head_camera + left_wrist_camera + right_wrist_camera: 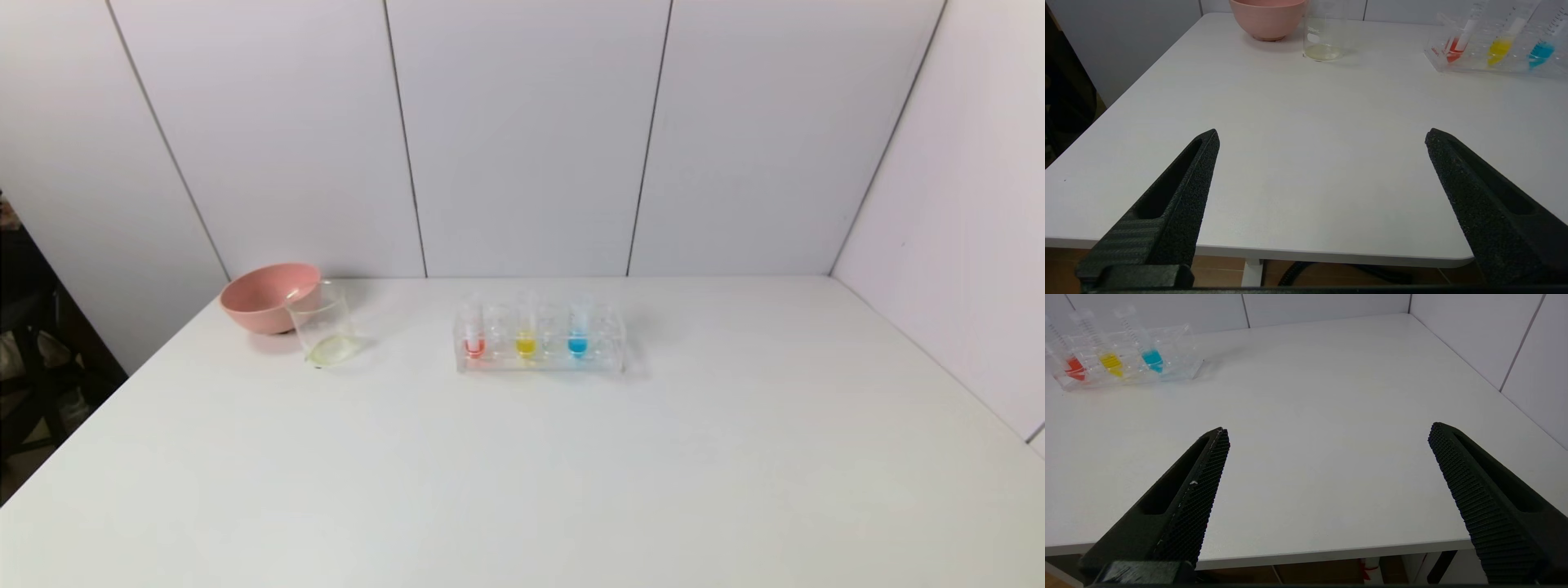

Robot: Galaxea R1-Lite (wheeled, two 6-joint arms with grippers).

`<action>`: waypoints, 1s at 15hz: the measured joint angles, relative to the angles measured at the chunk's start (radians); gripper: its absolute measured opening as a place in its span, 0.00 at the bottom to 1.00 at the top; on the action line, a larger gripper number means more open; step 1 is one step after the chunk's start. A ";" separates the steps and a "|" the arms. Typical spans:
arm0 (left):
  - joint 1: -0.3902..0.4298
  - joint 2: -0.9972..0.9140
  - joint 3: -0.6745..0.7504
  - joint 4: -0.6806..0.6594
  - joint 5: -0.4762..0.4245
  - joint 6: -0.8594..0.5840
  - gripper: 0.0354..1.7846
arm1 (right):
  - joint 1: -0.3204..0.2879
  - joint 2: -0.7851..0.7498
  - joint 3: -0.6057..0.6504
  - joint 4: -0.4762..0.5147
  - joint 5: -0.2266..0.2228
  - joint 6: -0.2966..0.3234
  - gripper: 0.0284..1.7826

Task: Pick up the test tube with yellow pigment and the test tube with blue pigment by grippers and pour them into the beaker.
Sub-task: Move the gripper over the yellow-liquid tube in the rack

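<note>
Head view omits both wide-spread grippers, left gripper [1322, 136] and right gripper [1328, 430].

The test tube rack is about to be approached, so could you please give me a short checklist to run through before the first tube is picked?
1. Test tube with yellow pigment standing in the clear rack, middle of three: ok.
2. Test tube with blue pigment in the rack, on the robot's right of the yellow one: ok.
3. Beaker upright on the table, just in front of the pink bowl: ok.
4. Left gripper open and holding nothing, back at the table's near edge: ok.
5. Right gripper open and holding nothing, also at the near edge: ok.
6. Beaker free of liquid: not ok, a pale yellowish layer sits in its bottom.
</note>
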 joint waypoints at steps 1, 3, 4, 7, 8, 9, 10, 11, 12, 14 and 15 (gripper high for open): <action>-0.001 0.000 0.000 0.000 0.001 0.004 0.99 | 0.000 0.000 0.000 0.000 0.000 0.000 1.00; -0.004 0.000 0.000 0.000 0.000 0.010 0.99 | 0.000 0.000 0.000 0.000 0.000 0.000 1.00; -0.004 0.000 -0.002 0.006 0.001 0.015 0.99 | 0.000 0.000 0.000 0.000 0.000 0.000 1.00; -0.005 0.013 -0.104 0.058 -0.035 0.009 0.99 | 0.000 0.000 0.000 0.000 0.000 0.000 1.00; -0.005 0.034 -0.164 0.091 -0.058 0.002 0.99 | 0.000 0.000 0.000 0.000 0.000 0.000 1.00; -0.005 0.074 -0.223 0.123 -0.077 -0.008 0.99 | 0.000 0.000 0.000 0.000 0.000 0.000 1.00; -0.005 0.125 -0.276 0.131 -0.087 -0.018 0.99 | 0.000 0.000 0.000 0.001 0.000 0.000 1.00; -0.005 0.187 -0.325 0.124 -0.093 -0.024 0.99 | 0.000 0.000 0.000 0.000 0.000 0.000 1.00; -0.005 0.264 -0.377 0.102 -0.096 -0.027 0.99 | 0.000 0.000 0.000 0.000 0.000 0.000 1.00; -0.004 0.428 -0.469 0.035 -0.101 -0.029 0.99 | 0.000 0.000 0.000 0.000 0.000 0.000 1.00; -0.006 0.524 -0.517 -0.013 -0.102 -0.029 0.99 | 0.000 0.000 0.000 0.000 0.000 0.000 1.00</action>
